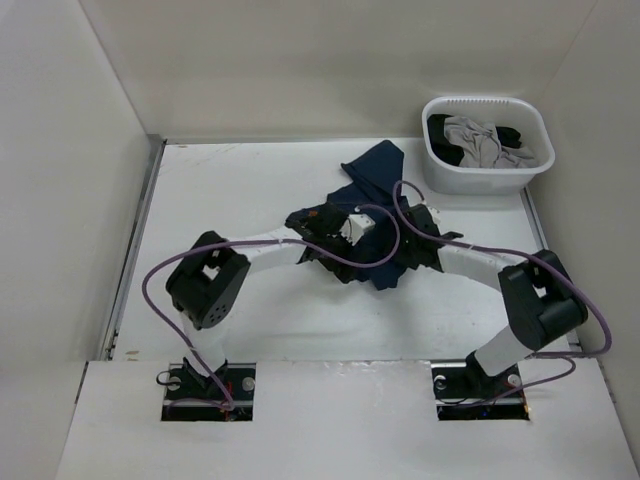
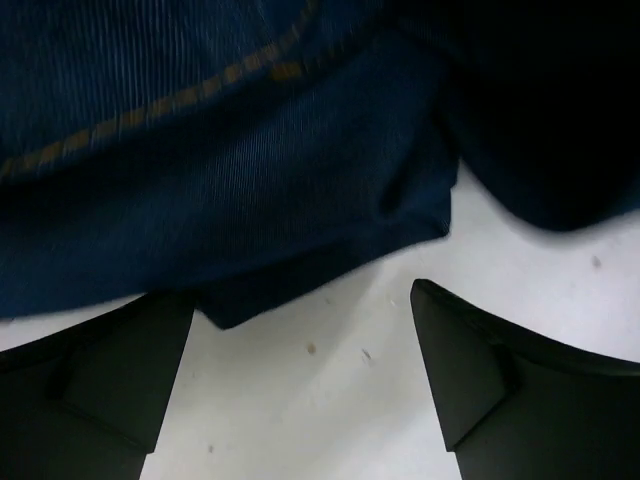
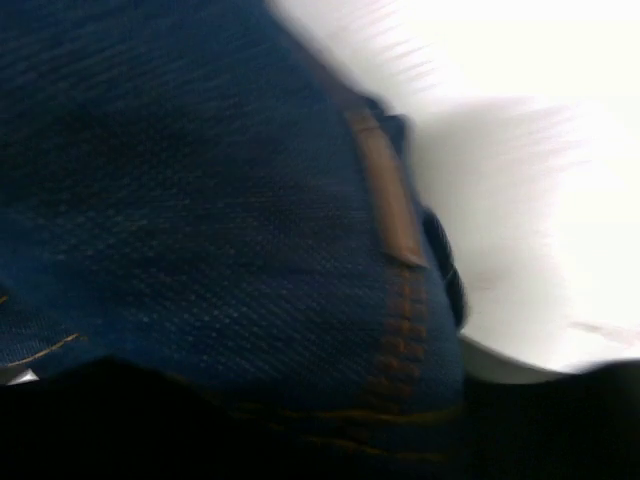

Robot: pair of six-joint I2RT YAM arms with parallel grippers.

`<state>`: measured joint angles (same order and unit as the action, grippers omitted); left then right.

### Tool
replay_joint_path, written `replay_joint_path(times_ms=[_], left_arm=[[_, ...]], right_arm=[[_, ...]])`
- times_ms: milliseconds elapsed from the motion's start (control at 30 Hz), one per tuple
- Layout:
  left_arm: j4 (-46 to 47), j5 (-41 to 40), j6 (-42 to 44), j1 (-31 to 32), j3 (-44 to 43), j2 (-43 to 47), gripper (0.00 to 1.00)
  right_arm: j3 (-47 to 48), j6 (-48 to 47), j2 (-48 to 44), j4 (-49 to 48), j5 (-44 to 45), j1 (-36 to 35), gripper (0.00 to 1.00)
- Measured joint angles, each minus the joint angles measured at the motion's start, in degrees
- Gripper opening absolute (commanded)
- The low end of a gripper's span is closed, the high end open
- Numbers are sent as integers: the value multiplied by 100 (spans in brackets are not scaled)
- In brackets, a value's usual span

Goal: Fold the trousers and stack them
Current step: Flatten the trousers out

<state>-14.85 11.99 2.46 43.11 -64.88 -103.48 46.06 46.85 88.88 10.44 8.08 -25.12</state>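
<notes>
The dark navy trousers [image 1: 372, 172] lie crumpled in the middle of the table, one part reaching toward the back. Both arms meet over their near part. My left gripper [image 2: 303, 290] is open just above the white table, its black fingers [image 2: 470, 360] spread at a corner of the denim [image 2: 200, 150] with nothing between them. My right gripper [image 1: 405, 235] is pressed low into the cloth. In the right wrist view blurred denim [image 3: 200, 200] with a tan patch [image 3: 385, 190] fills the picture. Its fingers are lost in the dark bottom edge.
A white basket [image 1: 487, 180] stands at the back right and holds a light grey garment [image 1: 475, 135] and a black garment [image 1: 515, 135]. White walls close the table on the left, back and right. Purple cables loop over both arms.
</notes>
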Motion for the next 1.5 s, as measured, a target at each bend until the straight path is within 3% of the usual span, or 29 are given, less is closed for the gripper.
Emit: replay_joint_path(times_ms=[33,67,133,167,233,400,533,667,800,933,967,1100,1167,1267,1333,1500], left_arm=[[105,-61,-61,-9,-42,-186,78],[201,-136,-72,-20,-92,-308,60],[369,-306,-103,-79,-299,-511,35],[439,-369,-57,-120,-337,-595,17],[566,-535,55,-273,-356,-651,0],[599,-796,334,-992,-52,-330,0],[212,-885,804,-2315,85,748,0],[-461,-909,1486,-3303,-769,1834,0],[-872,-896,2312,-3307,-1825,2463,0],[-922,-916,2940,-2669,-2374,2452,7],[-907,-922,3049,-2555,-2365,2337,13],[-914,-949,3344,-2238,-2111,1493,54],[-964,-988,3469,-2168,-1985,868,67],[-1237,-1036,3530,-2179,-1805,179,74],[-1521,-1043,3536,-2323,-1735,195,75],[-1980,-1012,3648,-3276,-1635,1209,75]], right_arm=[[22,42,101,-109,-90,-94,35],[42,109,164,-203,-168,-199,23],[92,201,168,-330,-299,-400,7],[133,227,153,-374,-356,-483,3],[190,291,96,-450,-452,-616,0],[192,439,-485,-629,-933,-831,0],[205,448,-1084,-1198,-1646,-1180,1],[201,516,-1537,-1899,-2334,-1746,6],[-190,719,-2059,-2745,-2656,-1939,17],[-1491,1215,-2879,-3132,-2658,-1757,73],[-1818,1290,-3036,-3008,-2583,-1676,100],[-2581,1547,-3838,-1650,-1967,-1196,100],[-2594,1569,-4494,-586,-1368,-931,100],[-2184,1233,-4924,540,-612,-822,100],[-1532,809,-4811,1023,-153,-872,100],[-446,0,-3224,892,278,-970,100]])
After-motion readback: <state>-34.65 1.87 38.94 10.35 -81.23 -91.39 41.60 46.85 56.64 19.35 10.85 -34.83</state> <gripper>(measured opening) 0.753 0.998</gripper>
